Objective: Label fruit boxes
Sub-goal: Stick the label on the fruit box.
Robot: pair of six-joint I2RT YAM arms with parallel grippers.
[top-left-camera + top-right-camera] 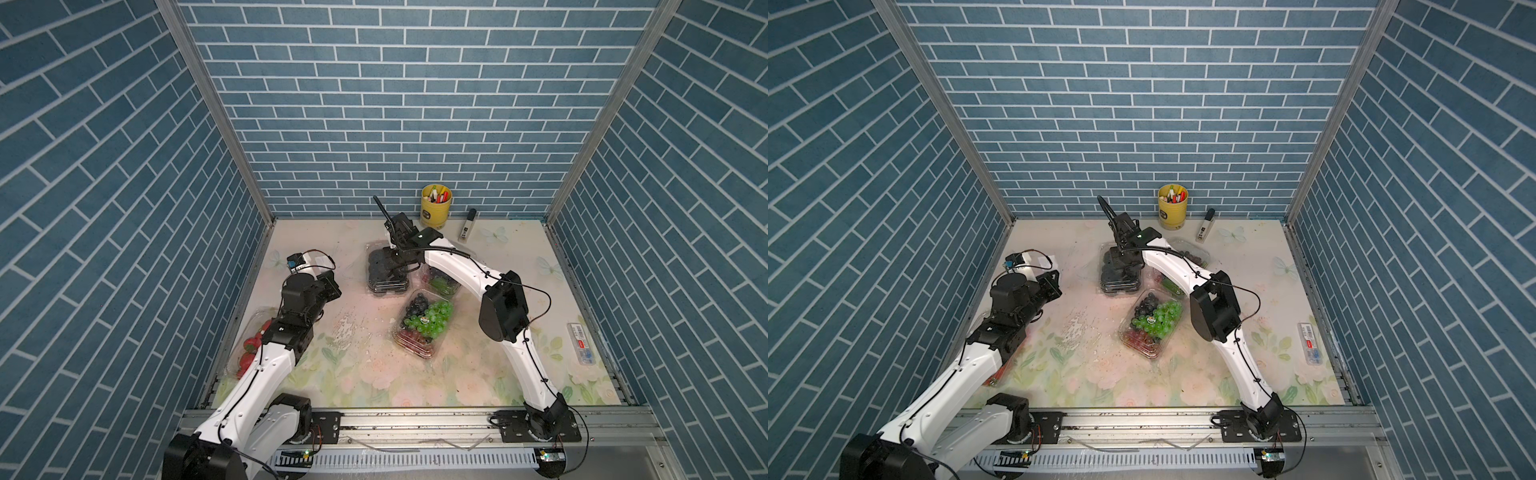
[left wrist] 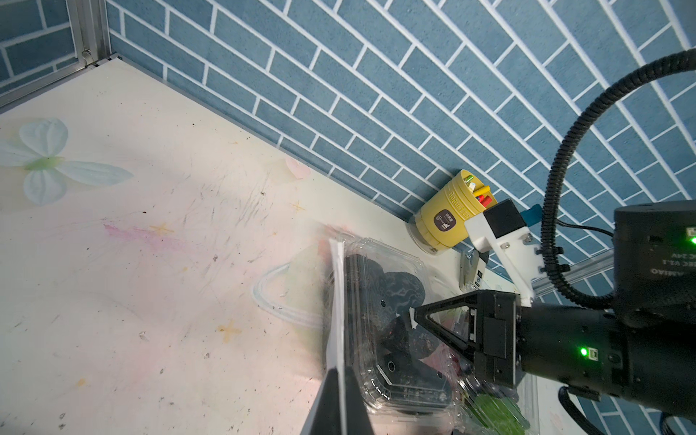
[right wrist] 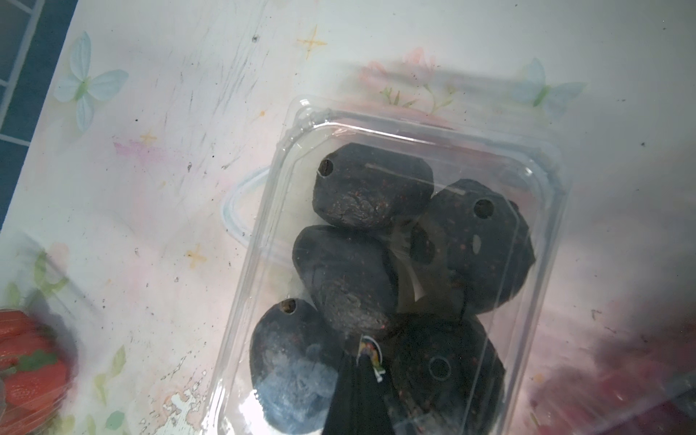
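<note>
Blue brick-patterned walls close in a pale, flower-printed tabletop (image 1: 374,374), scuffed and stained, where two white-and-black robot arms work among four fruit boxes. At centre, the right gripper (image 3: 361,367), its jaws drawn together to a narrow point, pinches a small printed sticker (image 3: 371,348) directly over the lid of a clear plastic clamshell punnet of dark avocados (image 1: 376,270); whether the sticker touches the lid cannot be told. The left gripper (image 2: 339,371), near that punnet on the side away from the right arm, is clamped on a thin white sticker sheet (image 2: 336,301), which is edge-on to the wrist camera so that its face cannot be read. A clear rectangular punnet of green, dark and red grapes (image 1: 424,322) lies just beside the avocado punnet, toward the arm bases. A clear punnet of mixed grapes (image 1: 1194,258) sits next to the avocado punnet beneath the right arm, which hides most of it. Well apart from the avocado punnet, toward the left arm's base, a clear punnet of red strawberries (image 1: 251,345) is half covered by that arm and cut off at the edge of the right wrist view. Beyond the avocado punnet, against the back wall, stands a yellow cylindrical pen cup (image 1: 435,212); a small grey-and-black marker-like item (image 1: 467,224) beside it is too small to identify.
</note>
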